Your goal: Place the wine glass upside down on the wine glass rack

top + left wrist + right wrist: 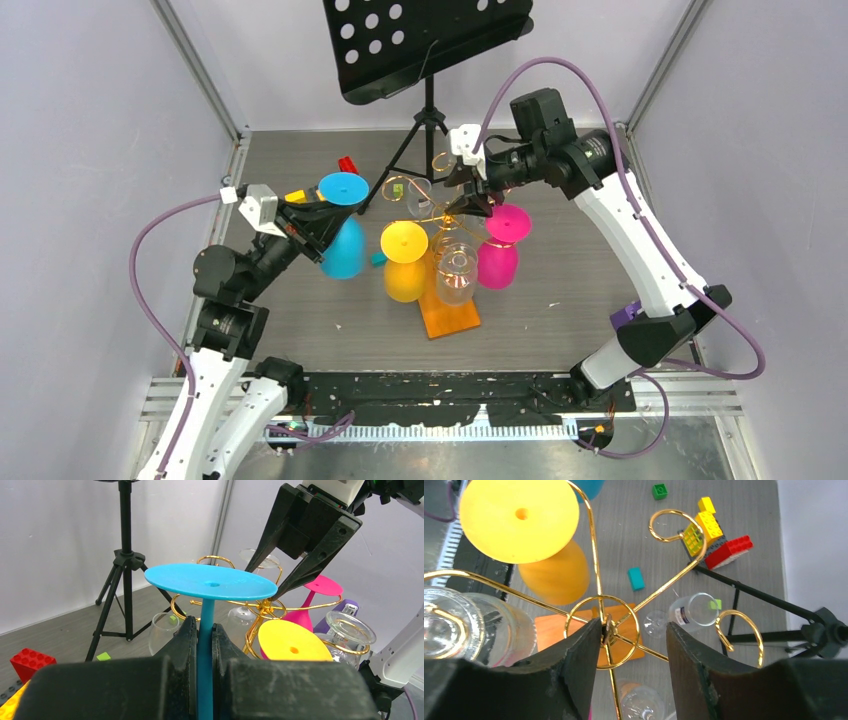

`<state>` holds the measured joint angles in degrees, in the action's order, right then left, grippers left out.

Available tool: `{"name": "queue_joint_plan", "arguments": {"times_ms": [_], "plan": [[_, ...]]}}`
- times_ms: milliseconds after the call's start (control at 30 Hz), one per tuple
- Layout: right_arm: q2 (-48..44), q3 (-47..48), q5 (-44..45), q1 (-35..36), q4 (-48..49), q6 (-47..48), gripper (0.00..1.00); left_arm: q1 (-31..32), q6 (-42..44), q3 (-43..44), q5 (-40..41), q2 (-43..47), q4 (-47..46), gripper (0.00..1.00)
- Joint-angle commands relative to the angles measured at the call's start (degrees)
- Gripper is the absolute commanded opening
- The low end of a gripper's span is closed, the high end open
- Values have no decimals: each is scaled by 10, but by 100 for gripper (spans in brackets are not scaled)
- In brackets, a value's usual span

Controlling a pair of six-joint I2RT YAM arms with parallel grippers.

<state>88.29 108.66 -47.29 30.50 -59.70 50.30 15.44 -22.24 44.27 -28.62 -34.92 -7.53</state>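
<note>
- A grey worktop [560,320] is enclosed by pale walls.
- Toward the left edge, a blue wine glass [343,250] is clamped by its stem in the left gripper [320,225], foot up and bowl down, apart from the rack.
- At the worktop's middle, the gold wire rack [452,318] is seen on an orange base, with a yellow glass [404,270] and a pink glass [497,262] hung on it.
- The stem is best slid level into a free curled arm [667,526], with the foot above the wire.
- The right gripper [470,205] is seen open over the rack's centre; it should be avoided.
</note>
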Motion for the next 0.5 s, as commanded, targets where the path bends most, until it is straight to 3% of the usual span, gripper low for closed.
{"name": "queue_joint_plan", "arguments": {"times_ms": [0,200,467], "plan": [[-1,26,-25,-4,-37,27,54,-3,13,1,-8,-1,-36,0],[5,29,-34,-4,-53,27,43,-3,6,-9,-13,-5,-54,0],[11,29,-39,-4,-65,30,12,-2,-29,-62,-15,-17,-154,0]]}}
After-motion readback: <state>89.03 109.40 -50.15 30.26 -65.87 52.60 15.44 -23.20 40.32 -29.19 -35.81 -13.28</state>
